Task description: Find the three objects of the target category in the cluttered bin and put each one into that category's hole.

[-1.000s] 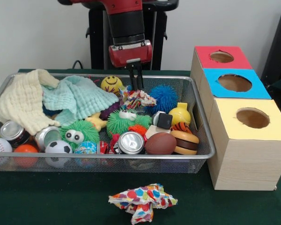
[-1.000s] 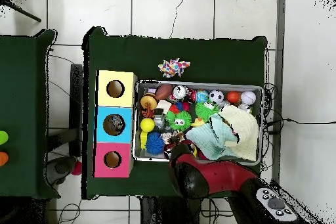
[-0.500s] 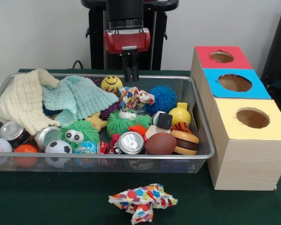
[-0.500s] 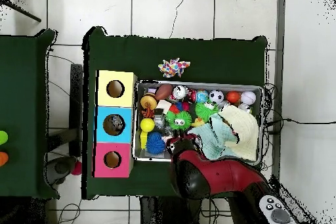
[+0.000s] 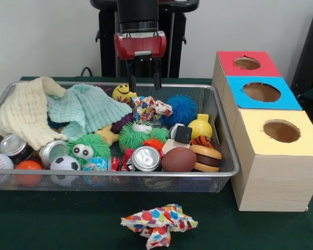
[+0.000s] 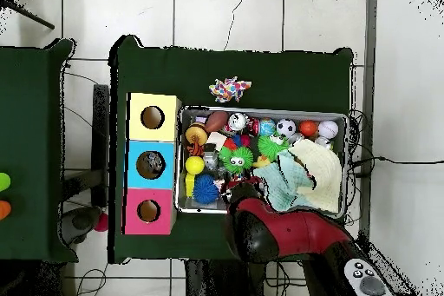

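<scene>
Gripper (image 5: pixel 143 82) hangs w/ jaws apart & empty above the far rim of the wire bin (image 5: pixel 227 151), just over the polka-dot cloth (image 5: pixel 152 108) lying crumpled inside btwn the smiley ball (image 5: pixel 124 92) & blue spiky ball (image 5: pixel 183 108). Target category isn't stated; judging from where the arm sits & from a second polka-dot cloth (image 5: pixel 159 223) lying outside on the table near the front edge, crumpled fabric looks likely, but that's a guess. Progress: can't see into the holes of the red box (image 5: pixel 247 63), blue box (image 5: pixel 261 92) or yellow box (image 5: pixel 281 131), so nothing can be confirmed as delivered; bin is still packed w/ a cream towel (image 5: pixel 23 112) & mint towel (image 5: pixel 88 107) at left, green fuzzy toys, cans, soccer ball (image 5: pixel 65 164), baseball, football (image 5: pixel 178 159), burger toy (image 5: pixel 206 157). Seems early on, w/ most if not all of the sorting left. Surface: dark green table cover (image 5: pixel 52 219), flat, bare apart from the stray cloth; the 3 wooden boxes stand in a row touching the bin's right side. Room: pale wall behind, overhead view shows white tiled floor (image 6: pixel 286 15), cables trailing, another green table (image 6: pixel 26 154) well off to the side
</scene>
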Controlling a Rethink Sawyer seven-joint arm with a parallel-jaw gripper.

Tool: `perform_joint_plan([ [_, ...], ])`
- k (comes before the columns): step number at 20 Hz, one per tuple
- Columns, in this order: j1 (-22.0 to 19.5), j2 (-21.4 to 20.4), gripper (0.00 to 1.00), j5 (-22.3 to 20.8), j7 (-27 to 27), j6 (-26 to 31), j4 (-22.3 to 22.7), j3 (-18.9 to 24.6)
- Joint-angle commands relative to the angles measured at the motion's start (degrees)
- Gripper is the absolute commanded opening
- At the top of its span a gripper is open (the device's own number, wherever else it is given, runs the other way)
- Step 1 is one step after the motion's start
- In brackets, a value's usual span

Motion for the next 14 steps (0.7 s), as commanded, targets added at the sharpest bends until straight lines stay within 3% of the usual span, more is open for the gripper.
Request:
perform_joint_plan([
  [1,-1.11,5.55,1.0,6.14,11.21,8.39,1.0,-3.21],
  [6,-1.05,8.58,1.0,8.83,13.24,4.01,2.96,-4.92],
  [8,0.93,9.78,1.0,8.18,12.58,0.71,2.08,-7.69],
  [11,6.23,15.11,1.0,5.67,10.35,-5.72,-1.97,-14.61],
  [14,6.81,17.71,1.0,5.6,10.23,-8.92,-2.67,-15.59],
])
